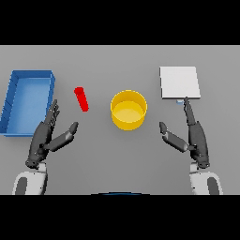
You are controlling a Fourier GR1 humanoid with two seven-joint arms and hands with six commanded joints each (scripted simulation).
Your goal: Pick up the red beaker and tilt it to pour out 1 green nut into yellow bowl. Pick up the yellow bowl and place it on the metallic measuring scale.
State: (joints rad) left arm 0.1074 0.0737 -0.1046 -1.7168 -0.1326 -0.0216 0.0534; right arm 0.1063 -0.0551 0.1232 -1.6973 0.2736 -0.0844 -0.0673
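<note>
Resting open, both hands: left hand (46, 136) near red beaker (81, 99), right hand (192, 135) below scale (179, 82).

Even, flat light; no glare; faint soft shadow inside yellow bowl (128, 110).

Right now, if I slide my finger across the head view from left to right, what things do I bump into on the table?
blue bin → red beaker → yellow bowl → metallic measuring scale
</note>
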